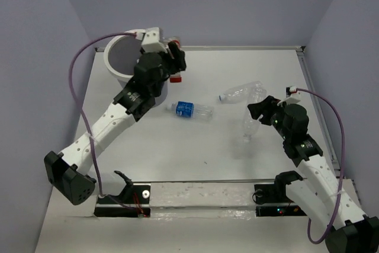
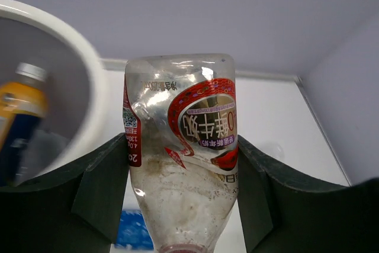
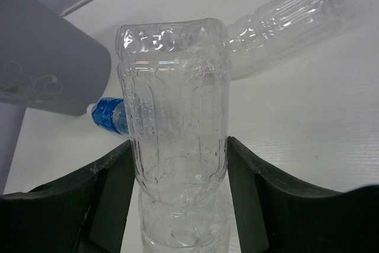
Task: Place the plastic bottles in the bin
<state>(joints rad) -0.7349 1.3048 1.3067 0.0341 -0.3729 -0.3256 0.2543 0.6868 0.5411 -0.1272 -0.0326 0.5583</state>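
My left gripper [image 1: 176, 58] [image 2: 180, 164] is shut on the pinkish bottle [image 2: 183, 140] with a red label, whose red cap [image 1: 176, 79] points down. It hangs just right of the bin [image 1: 112, 57], whose white rim [image 2: 89, 93] fills the left of the left wrist view. An orange bottle [image 2: 21, 111] lies inside the bin. My right gripper [image 1: 259, 109] [image 3: 179, 164] is shut on a clear bottle [image 1: 249, 128] [image 3: 174, 105] at the table's right. Behind it lies another clear bottle [image 1: 240, 92] [image 3: 284, 22]. A blue-labelled bottle [image 1: 186, 109] [image 3: 109, 114] lies mid-table.
The white table [image 1: 195, 146] is walled in by grey panels at the back and both sides. A pale strip [image 1: 195, 197] with both black arm bases runs along the near edge. A purple cable [image 1: 77, 69] loops from the left arm beside the bin.
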